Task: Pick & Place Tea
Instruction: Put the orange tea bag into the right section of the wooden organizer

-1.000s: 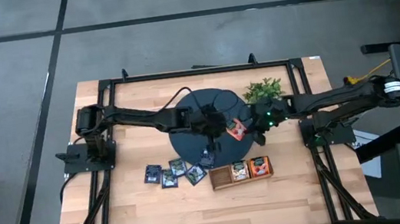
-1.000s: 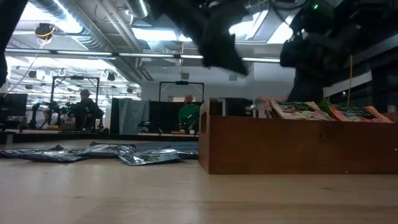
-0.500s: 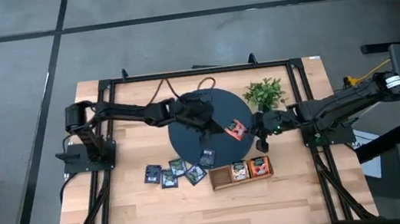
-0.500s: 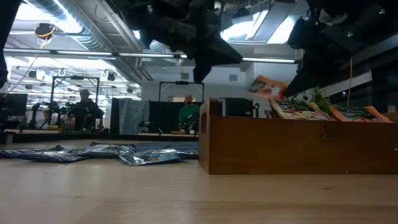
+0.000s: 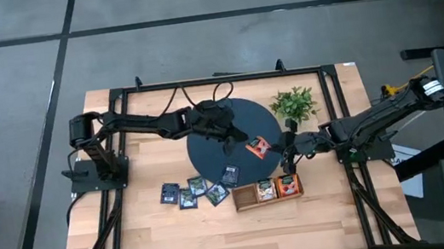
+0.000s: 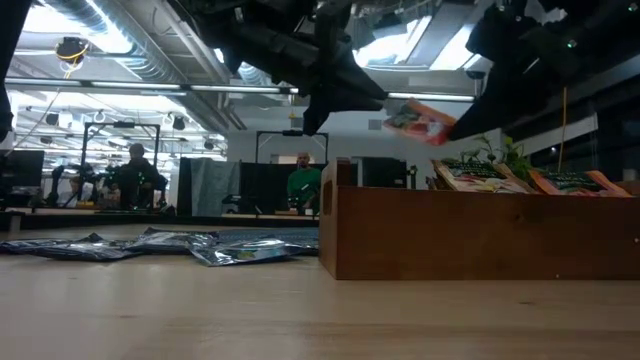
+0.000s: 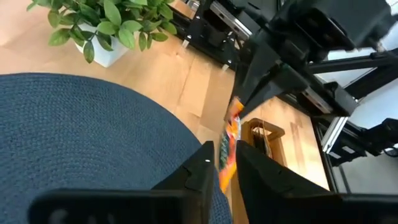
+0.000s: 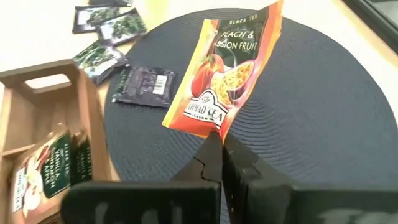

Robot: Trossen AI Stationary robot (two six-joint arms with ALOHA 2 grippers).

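Note:
An orange-red tea sachet (image 8: 227, 74) hangs above the dark round mat (image 5: 217, 155), with my right gripper (image 8: 222, 140) shut on it. My left gripper (image 7: 225, 152) is open, its fingers just short of the sachet's opposite edge (image 7: 229, 146). In the high view the sachet (image 5: 257, 146) sits between my left gripper (image 5: 239, 138) and my right gripper (image 5: 275, 150). One dark sachet (image 5: 229, 173) lies flat on the mat. Several more (image 5: 190, 192) lie on the table near it. My right gripper pinches a bottom corner of the sachet (image 8: 217, 127) between its two fingertips. It comes from the table's right side, slanting down. The sachet sticks out past the fingertips, tilted, clear of the mat. My left gripper: its fingers do not touch the sachet's edge.
A wooden tray (image 5: 240, 198) with sachets in its compartments stands near the mat's front edge, below the held sachet. A potted green plant (image 5: 292, 102) stands at the mat's far right. A black frame (image 5: 116, 100) borders the table.
My right gripper has risen a little, rolling as it went. The orange-red sachet has gone with it, and in the low view it has risen and tipped. My left gripper has drawn back slightly toward the far left.

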